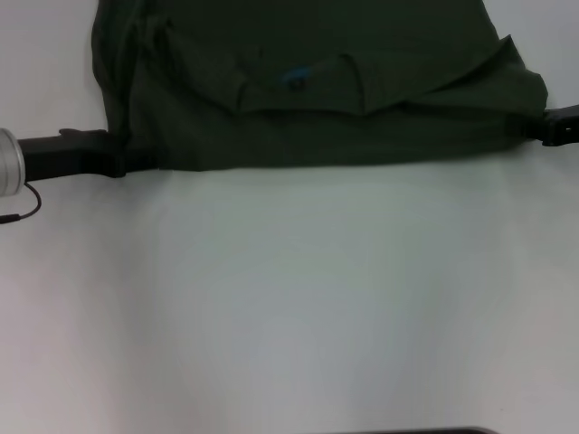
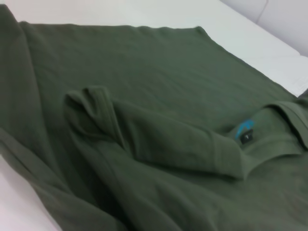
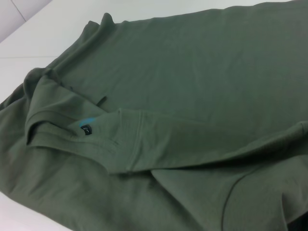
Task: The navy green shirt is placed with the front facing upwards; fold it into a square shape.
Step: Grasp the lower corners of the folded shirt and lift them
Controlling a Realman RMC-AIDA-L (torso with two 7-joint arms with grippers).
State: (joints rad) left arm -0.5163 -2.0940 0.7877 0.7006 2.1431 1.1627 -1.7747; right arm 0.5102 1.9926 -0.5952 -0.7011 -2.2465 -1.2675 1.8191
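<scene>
The navy green shirt point(image 1: 317, 90), judged soft, light and limp, is met at its near corners by the left gripper point(image 1: 116, 158) and right gripper point(image 1: 540, 129), though whether either pinches cloth cannot be told.

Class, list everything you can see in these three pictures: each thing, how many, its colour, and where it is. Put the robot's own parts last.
navy green shirt: one, dark olive green, partly folded, on the far part of the table.
neck label: one, blue, inside the shirt's collar.
table: one, white, under the shirt.
left gripper: one, black, at the shirt's near left edge.
right gripper: one, black, at the shirt's near right corner.
</scene>
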